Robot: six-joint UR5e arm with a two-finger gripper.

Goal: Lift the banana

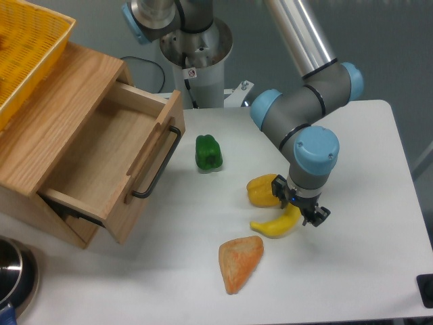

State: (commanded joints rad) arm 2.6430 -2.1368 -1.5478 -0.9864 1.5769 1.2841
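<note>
The banana (273, 226) lies on the white table, a smooth yellow curve with its thin end pointing left and its upper end under the gripper. My gripper (298, 207) hangs straight down over that upper end. Its two dark fingers (279, 198) stand apart above the banana, so it is open. The pads are not touching the banana.
A yellow bell pepper (262, 190) sits just left of the gripper, almost touching it. An orange wedge (239, 261) lies in front of the banana and a green pepper (208, 152) further back. At the left stands a wooden box with its drawer (108, 159) open.
</note>
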